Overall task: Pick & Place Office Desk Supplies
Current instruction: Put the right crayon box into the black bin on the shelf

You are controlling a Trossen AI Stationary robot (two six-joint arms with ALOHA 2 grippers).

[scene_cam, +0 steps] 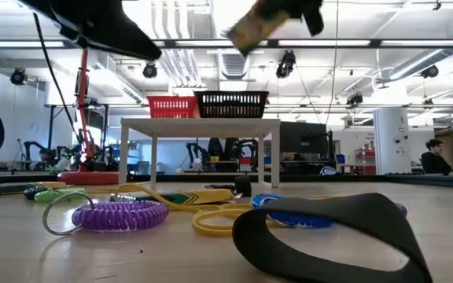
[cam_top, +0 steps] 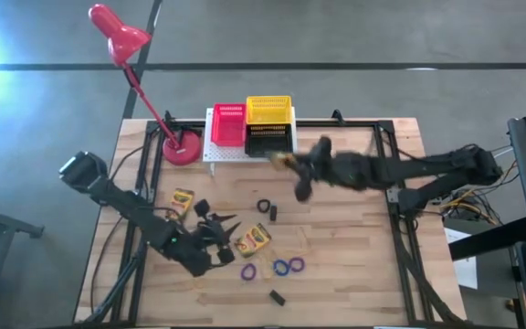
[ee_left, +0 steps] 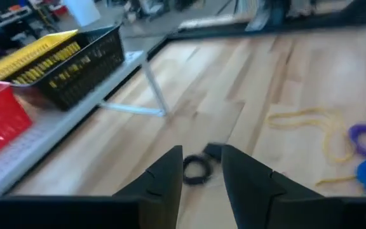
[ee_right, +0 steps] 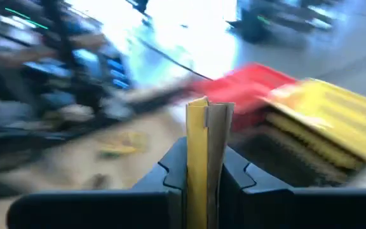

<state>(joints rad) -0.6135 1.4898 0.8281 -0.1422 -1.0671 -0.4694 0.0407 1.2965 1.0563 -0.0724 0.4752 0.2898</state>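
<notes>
My right gripper (cam_top: 288, 161) is shut on a yellow-and-green crayon box (ee_right: 207, 137), high above the table just in front of the black basket (cam_top: 270, 140); the box also shows in the low view (scene_cam: 252, 30). My left gripper (cam_top: 223, 222) is open and empty, well above the table's near left part. Ahead of its fingers lie a black elastic loop (ee_left: 197, 169) and a small black block (ee_left: 213, 151). Two more crayon boxes (cam_top: 183, 199) (cam_top: 252, 239) lie flat on the table. Purple (cam_top: 248, 271) and blue (cam_top: 289, 266) loops and tan rubber bands (ee_left: 310, 121) lie near the front. My right gripper pinches the crayon box between its two fingers by its two broad faces, at the lower end (ee_right: 206, 170). The box stands on edge between the fingers and sticks out past their tips. It is lifted clear of the table.
A white rack (cam_top: 210, 153) at the far edge carries red (cam_top: 228, 123), yellow (cam_top: 268, 110) and black baskets. A red desk lamp (cam_top: 182, 148) stands at the far left. Another black piece (cam_top: 277, 296) lies near the front edge. Bare wood shows at the table's right.
</notes>
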